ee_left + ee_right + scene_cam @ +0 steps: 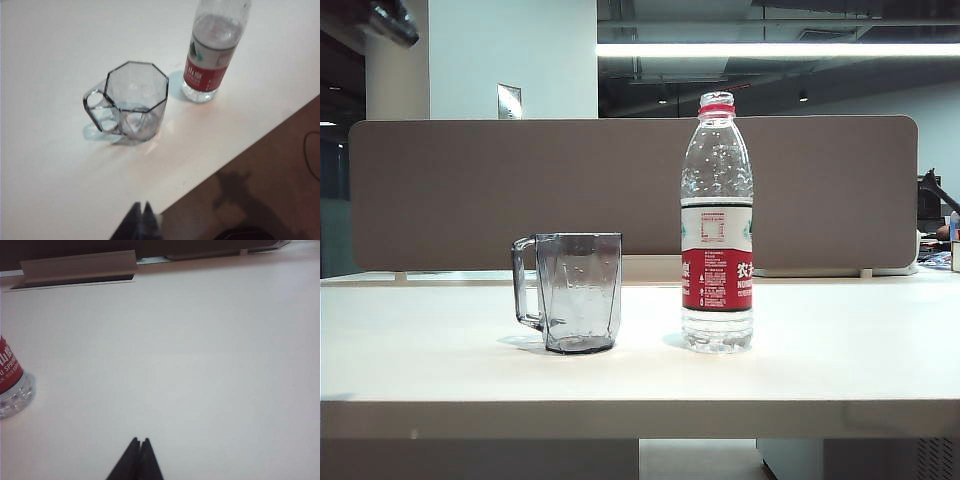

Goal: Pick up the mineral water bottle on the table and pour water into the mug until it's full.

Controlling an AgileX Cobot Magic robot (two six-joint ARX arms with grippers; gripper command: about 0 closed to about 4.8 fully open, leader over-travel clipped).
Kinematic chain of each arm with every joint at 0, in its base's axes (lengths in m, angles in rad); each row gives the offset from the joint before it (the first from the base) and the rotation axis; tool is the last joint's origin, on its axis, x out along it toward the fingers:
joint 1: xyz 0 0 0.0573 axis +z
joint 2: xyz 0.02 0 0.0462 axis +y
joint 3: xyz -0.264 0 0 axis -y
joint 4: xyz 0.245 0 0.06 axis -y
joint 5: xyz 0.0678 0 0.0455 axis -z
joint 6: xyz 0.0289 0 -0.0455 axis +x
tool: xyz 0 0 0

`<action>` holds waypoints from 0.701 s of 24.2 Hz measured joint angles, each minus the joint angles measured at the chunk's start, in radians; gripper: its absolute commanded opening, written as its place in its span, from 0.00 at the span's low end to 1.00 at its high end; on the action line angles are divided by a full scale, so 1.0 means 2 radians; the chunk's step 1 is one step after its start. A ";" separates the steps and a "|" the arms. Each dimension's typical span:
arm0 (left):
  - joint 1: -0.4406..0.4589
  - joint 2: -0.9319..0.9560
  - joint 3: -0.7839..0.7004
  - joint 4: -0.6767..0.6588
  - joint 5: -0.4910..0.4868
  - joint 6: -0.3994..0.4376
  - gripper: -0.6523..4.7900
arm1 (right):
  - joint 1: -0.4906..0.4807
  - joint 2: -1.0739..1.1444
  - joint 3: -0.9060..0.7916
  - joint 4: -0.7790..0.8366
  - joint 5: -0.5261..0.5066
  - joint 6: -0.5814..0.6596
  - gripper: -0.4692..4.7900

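Note:
The mineral water bottle (717, 225) stands upright on the table (820, 350), uncapped, with a red neck ring and a white-and-red label; clear water fills most of it. The smoky-grey faceted mug (578, 291) stands to its left, handle pointing left, and looks empty. In the left wrist view the mug (134, 101) and the bottle (211, 55) lie ahead of my left gripper (142, 205), which is shut, holds nothing and hovers over the table's front edge. My right gripper (140, 440) is shut and empty above bare tabletop, the bottle's base (12, 387) off to its side. Only my left gripper shows in the exterior view.
A brown partition panel (470, 190) runs along the table's back edge. In the left wrist view the dark floor (270, 185) lies beyond the front edge. A slot and rail (77, 270) sit at the table's back in the right wrist view.

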 measured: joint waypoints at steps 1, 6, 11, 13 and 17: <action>0.000 0.000 0.000 -0.003 0.000 0.000 0.11 | 0.000 0.000 0.000 0.000 0.000 0.000 0.08; 0.000 -0.027 0.000 -0.010 0.000 0.000 0.11 | 0.000 0.000 0.000 0.000 0.000 0.000 0.08; 0.000 -0.025 0.001 -0.010 0.000 0.000 0.11 | 0.000 0.000 0.000 0.000 0.000 0.000 0.08; 0.000 -0.027 0.001 -0.010 0.000 0.000 0.11 | 0.000 0.000 0.000 0.000 0.000 0.000 0.08; 0.000 -0.027 0.001 -0.010 0.000 0.000 0.11 | 0.000 0.000 0.000 0.000 0.000 0.000 0.08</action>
